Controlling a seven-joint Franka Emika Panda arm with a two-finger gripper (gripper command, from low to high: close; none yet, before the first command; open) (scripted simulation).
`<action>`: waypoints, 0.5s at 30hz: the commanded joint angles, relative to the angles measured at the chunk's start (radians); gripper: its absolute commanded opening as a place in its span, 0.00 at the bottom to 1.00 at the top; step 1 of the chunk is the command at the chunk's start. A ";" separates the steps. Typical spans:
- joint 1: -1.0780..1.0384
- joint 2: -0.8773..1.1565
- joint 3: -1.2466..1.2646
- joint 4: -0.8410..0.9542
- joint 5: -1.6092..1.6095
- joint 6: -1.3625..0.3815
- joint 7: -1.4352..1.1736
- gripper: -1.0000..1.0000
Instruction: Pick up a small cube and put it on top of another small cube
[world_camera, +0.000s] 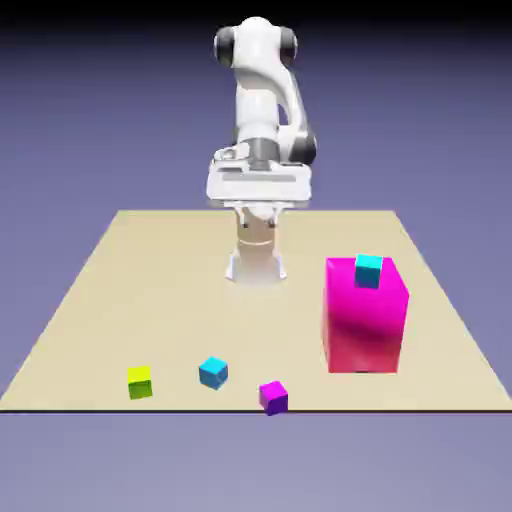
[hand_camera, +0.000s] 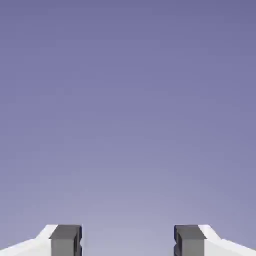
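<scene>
Though 4 cubes outside, hand view: fingers (hand_camera: 65, 240) only.

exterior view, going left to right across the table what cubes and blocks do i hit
yellow-green cube → sky-blue cube → purple-magenta cube → big pink block, with the turquoise cube sitting on top of it.

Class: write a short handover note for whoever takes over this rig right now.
Pincer: open, empty, up near the robot's base; its camera shows only backdrop.
Purple cube: on the table at the near edge, untouched.
Turquoise cube: on top of the big pink block, on the exterior view's right.
Done: nothing yet.
Left: grasp the purple cube, lift it, set it on the turquoise cube.
</scene>
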 joint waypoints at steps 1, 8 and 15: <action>-0.002 0.036 -0.006 0.031 0.023 -0.039 0.011 0.50; -0.016 0.290 -0.052 0.248 0.181 -0.315 0.089 0.50; -0.029 0.544 -0.097 0.464 0.339 -0.591 0.167 0.50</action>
